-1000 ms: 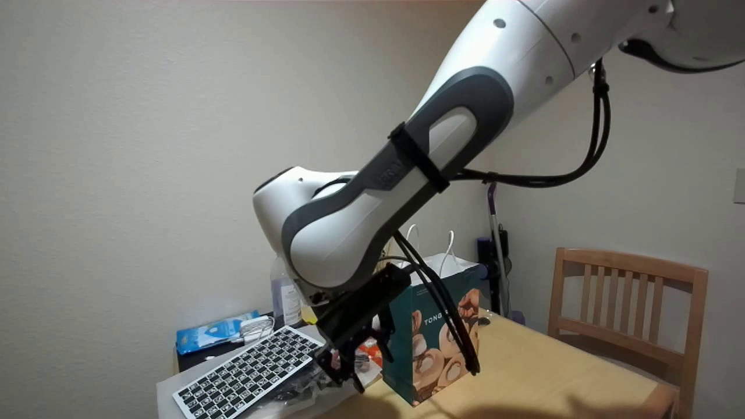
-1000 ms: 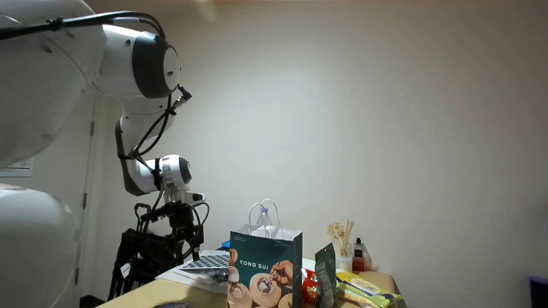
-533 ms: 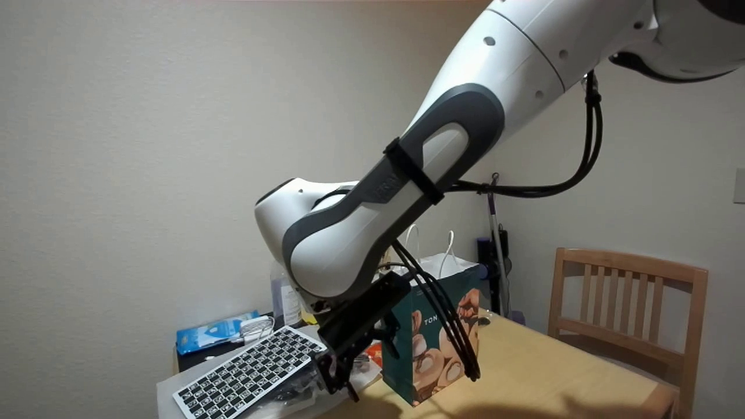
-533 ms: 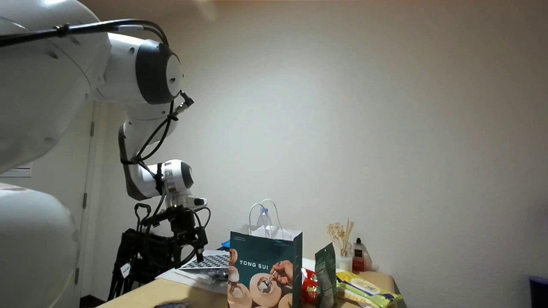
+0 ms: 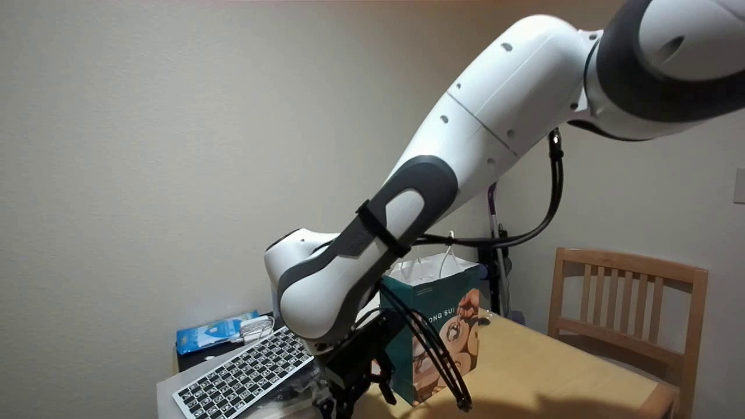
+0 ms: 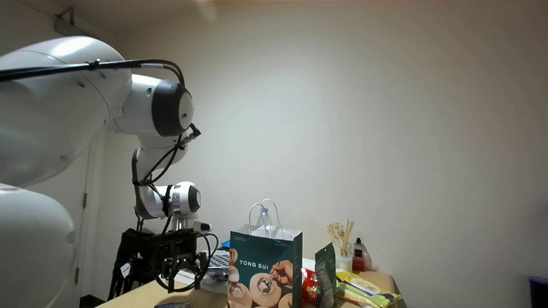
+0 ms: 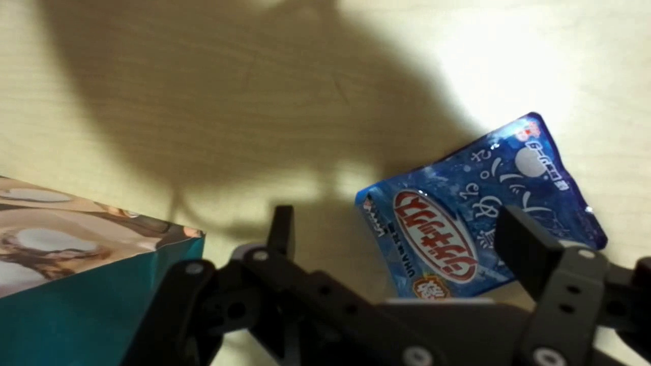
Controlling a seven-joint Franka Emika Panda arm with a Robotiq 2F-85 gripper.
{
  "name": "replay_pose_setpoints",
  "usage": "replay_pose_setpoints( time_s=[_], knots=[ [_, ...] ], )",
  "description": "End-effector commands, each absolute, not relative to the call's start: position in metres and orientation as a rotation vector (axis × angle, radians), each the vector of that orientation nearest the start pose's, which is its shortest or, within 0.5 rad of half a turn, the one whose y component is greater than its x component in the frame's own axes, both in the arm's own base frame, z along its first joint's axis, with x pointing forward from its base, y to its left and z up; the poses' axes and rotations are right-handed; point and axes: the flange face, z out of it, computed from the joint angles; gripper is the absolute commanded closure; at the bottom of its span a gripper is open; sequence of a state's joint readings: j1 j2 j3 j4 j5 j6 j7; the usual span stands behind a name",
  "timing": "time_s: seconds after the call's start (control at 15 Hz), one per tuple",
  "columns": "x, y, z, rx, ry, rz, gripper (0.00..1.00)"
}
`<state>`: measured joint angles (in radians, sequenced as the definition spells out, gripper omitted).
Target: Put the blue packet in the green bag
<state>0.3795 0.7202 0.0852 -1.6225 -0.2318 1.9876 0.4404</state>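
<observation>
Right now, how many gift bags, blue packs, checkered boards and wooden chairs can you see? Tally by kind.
Green gift bag: 1
Blue packs: 2, the blue packet and the blue-and-white pack
Checkered board: 1
Wooden chair: 1
Total: 5

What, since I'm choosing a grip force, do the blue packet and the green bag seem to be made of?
Blue packet: probably plastic film, perhaps foil-lined; glossy, judging by small bright glints along its slightly wavy edges.
Green bag: likely stiff paper with a soft sheen; it has straight, sharp folds and flat printed faces. A thin coating is possible.
</observation>
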Motion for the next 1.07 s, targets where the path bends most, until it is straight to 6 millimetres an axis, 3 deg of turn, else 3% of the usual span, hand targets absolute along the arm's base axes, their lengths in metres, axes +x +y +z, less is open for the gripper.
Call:
replay_pose_setpoints(
  time_s=[0.0,0.07,0.6,0.67,0.73,1.0],
  knots=[
    [0.603,0.267,0.154,-3.296,-0.335,0.585,0.00],
    [0.596,0.270,0.159,-3.341,-0.291,0.510,0.00],
    [0.608,0.263,0.132,-3.302,-0.362,0.573,0.00],
    [0.609,0.263,0.130,-3.301,-0.368,0.570,0.25],
    [0.610,0.263,0.129,-3.299,-0.382,0.567,0.26],
    [0.615,0.263,0.128,-3.294,-0.390,0.560,0.53]
  ],
)
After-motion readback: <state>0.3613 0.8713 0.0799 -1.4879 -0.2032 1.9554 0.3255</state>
